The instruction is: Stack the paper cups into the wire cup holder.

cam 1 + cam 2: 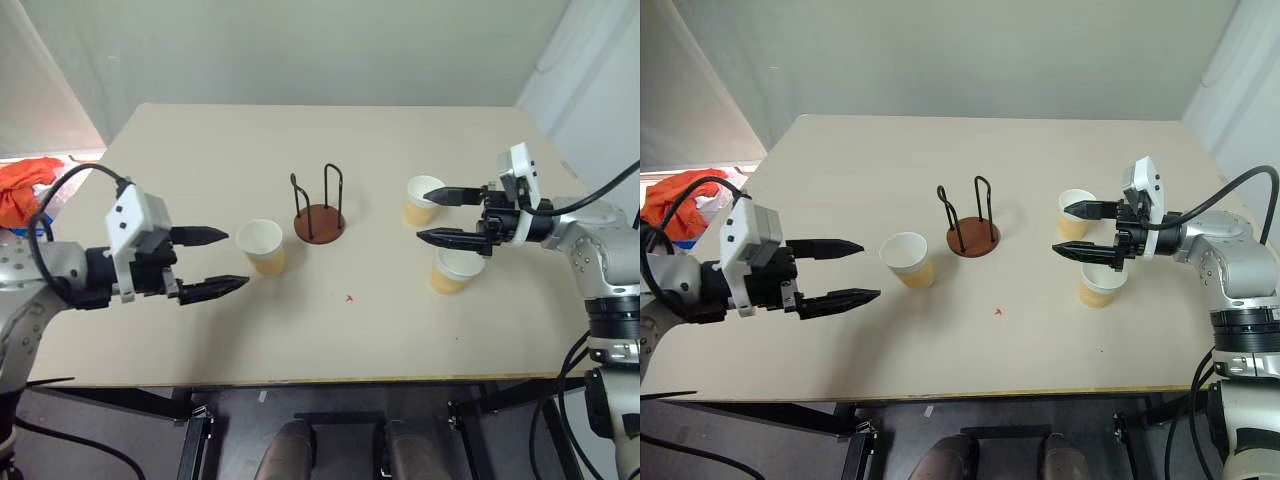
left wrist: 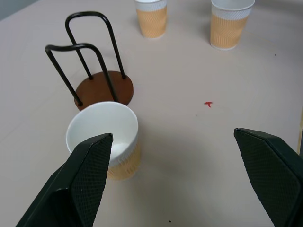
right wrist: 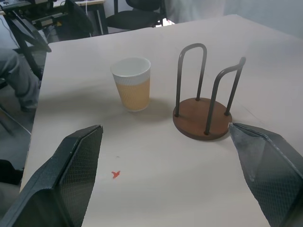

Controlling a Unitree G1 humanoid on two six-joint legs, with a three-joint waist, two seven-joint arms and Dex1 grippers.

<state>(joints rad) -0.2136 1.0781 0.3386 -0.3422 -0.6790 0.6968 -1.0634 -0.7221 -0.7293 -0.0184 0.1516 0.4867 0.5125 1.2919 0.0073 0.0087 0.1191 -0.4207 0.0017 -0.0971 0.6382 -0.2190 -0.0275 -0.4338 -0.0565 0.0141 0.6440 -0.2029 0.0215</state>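
Beige table point(image 1: 330, 340) before pale walls holds three paper cups point(image 1: 261, 245); both grippers' fingers gape wide, empty.

1. No readable text, label, brand or number appears on the table point(image 1: 200, 340), the paper cups point(image 1: 261, 246) or the wire cup holder point(image 1: 319, 215)
2. The only sign is a small red mark point(image 1: 349, 297) on the tabletop

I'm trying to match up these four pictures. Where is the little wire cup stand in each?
Left eye: wire cup holder, table centre.
Right eye: centre.
Left wrist: behind the nearest paper cup.
Right wrist: beside that cup.
Shared landmark: red mark.
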